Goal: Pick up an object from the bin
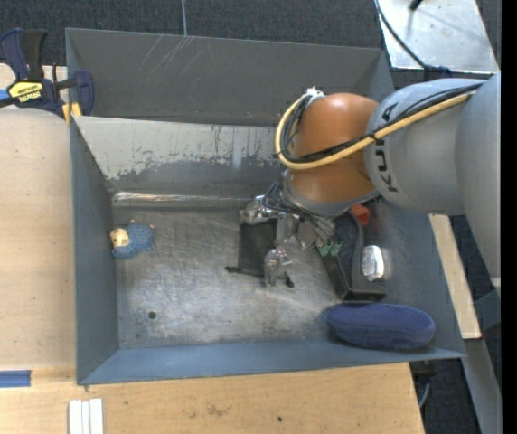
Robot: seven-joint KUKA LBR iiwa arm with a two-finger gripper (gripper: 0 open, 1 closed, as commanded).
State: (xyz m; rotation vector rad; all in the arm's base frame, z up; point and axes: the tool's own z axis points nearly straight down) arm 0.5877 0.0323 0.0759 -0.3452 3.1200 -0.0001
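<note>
Black flat piece (pixel 257 242) (partly hidden) lies under gripper (pixel 278 274).

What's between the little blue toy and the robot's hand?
Mostly bare bin floor, then a flat black thing right beside the hand, seen in the camera view.

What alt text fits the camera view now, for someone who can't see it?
The gripper hangs low over the middle of the bin, beside a flat black object. A dark blue pouch lies at the near right corner, a blue and yellow toy at the left.
</note>
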